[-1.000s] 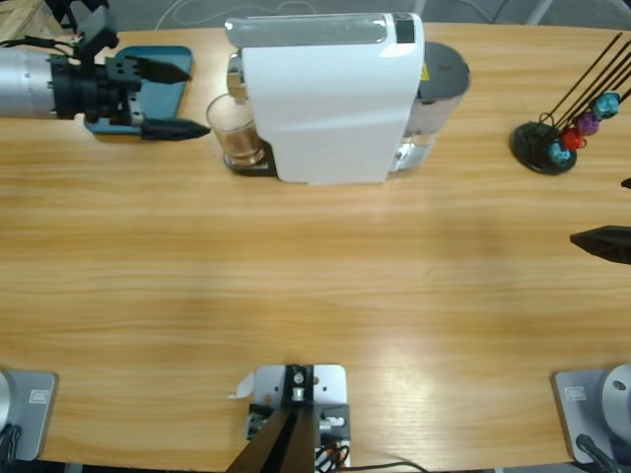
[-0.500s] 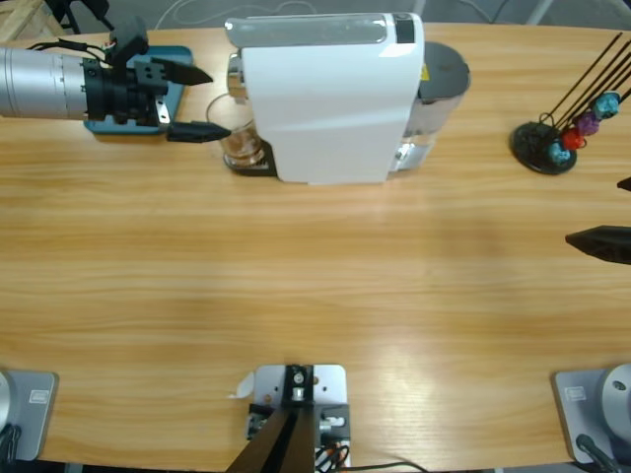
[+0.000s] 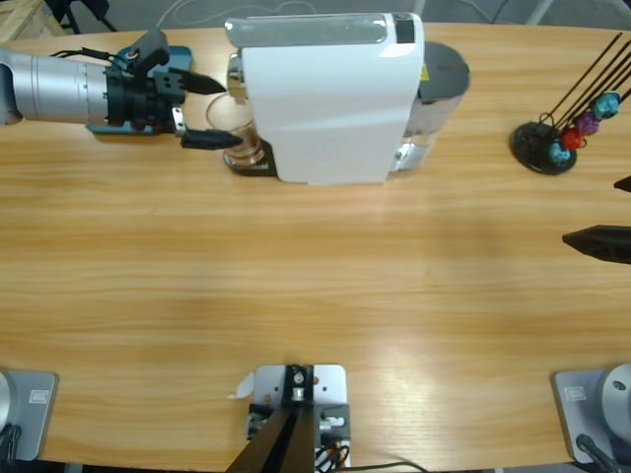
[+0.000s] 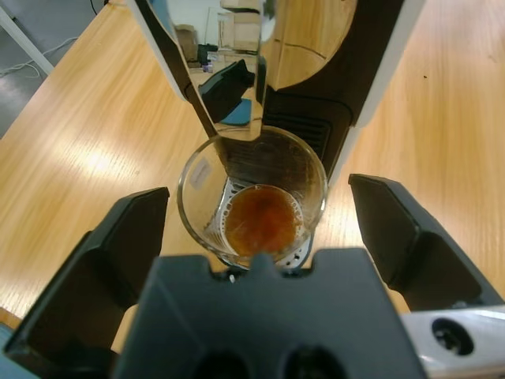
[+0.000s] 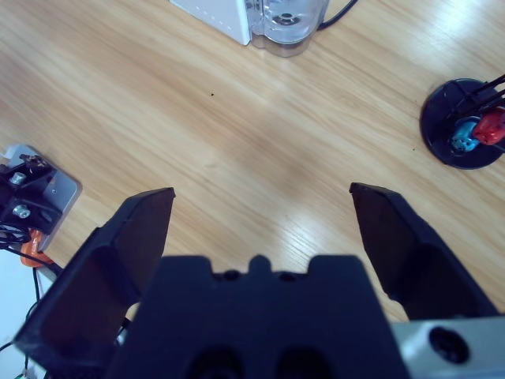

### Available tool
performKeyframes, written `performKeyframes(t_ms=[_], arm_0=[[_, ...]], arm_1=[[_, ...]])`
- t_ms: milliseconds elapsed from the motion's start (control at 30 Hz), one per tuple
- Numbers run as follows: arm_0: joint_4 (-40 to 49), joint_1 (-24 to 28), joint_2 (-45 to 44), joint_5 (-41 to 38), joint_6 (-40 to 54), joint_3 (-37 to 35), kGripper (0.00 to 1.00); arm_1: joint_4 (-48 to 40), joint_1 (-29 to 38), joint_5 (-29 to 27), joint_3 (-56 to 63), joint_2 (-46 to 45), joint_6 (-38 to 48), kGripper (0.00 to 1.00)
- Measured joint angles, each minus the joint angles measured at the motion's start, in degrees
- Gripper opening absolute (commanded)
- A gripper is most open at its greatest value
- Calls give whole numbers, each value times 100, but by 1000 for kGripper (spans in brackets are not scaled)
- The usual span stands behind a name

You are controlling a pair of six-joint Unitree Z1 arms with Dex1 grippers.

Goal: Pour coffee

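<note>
Under the spout of the white coffee machine [image 3: 330, 99], on its black drip tray, a clear glass [image 4: 252, 197] holds the coffee [image 4: 260, 219], a shallow brown layer at its bottom. The left end effector [image 3: 212, 110] has its jaws spread wide on either side of the glass, one tip by the rim on the machine's far side and one on the near side; in the left wrist view neither jaw touches the glass wall. The step in hand appears to be the reach to grasp the glass, ahead of any pouring. The next move calls for closing the jaws squarely on the glass, then drawing it sideways clear of the spout and tray without tilting it. A second ago the left end effector hung beside the blue holder [image 3: 133, 69] at the bench's far left, its tips short of the glass; it has since advanced until the jaws bracket the glass. The glass and the machine have not shifted. At the right edge of the bench [image 3: 315, 276], the right end effector [image 5: 260, 213] waits with jaws apart, gripping nothing, near the black capsule stand [image 3: 544, 146]; its tip has crept slightly inward.
</note>
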Motion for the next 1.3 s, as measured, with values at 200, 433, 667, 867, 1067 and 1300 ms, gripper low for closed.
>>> performKeyframes(t_ms=[200, 433, 667, 867, 1067, 1300], arm_0=[[-105, -80, 276, -109, -101, -223, 918], [-109, -103, 297, -177, -135, -223, 392], [-193, 85, 300, -548, -174, -202, 233], [-210, 119, 300, -568, -187, -202, 0], [-212, 115, 300, -342, -251, -200, 0], [-275, 112, 291, -154, -246, -114, 0]], arm_1=[[11, 0, 0, -6, 19, -1, 1000], [19, 0, 0, -32, 68, -7, 1000], [19, 0, 0, -60, 68, -7, 1000], [19, 0, 0, -61, 68, -7, 1000], [19, 0, 0, -61, 68, -7, 1000], [19, 0, 0, -62, 68, -7, 1000]])
